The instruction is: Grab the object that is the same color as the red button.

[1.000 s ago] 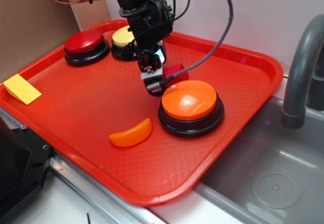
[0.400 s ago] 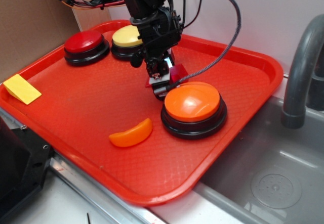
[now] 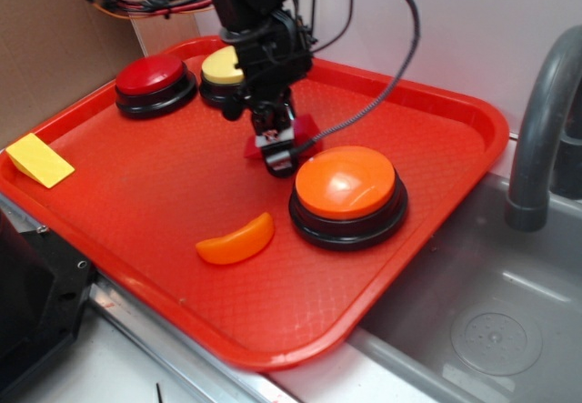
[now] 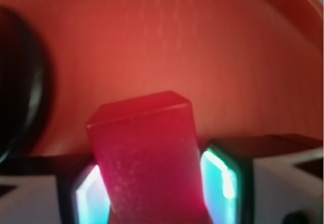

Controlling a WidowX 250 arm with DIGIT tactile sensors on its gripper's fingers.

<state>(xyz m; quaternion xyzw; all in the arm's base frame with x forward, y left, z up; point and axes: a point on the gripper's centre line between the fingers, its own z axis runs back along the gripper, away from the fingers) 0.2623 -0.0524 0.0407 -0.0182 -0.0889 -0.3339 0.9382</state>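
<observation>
Dark-red and wedge-shaped, the small solid block (image 4: 147,158) now sits between the fingers of the tool (image 3: 277,146), which has closed against both its sides, just beside the big orange-domed button (image 3: 346,185) on the red plastic tray (image 3: 436,121). A second ago the block lay free further right; the grasp looks made, so lifting remains.

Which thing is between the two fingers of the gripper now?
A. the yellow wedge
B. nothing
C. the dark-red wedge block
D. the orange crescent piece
C: the wrist view shows the dark-red wedge block filling the gap between the fingers of the gripper.
</observation>
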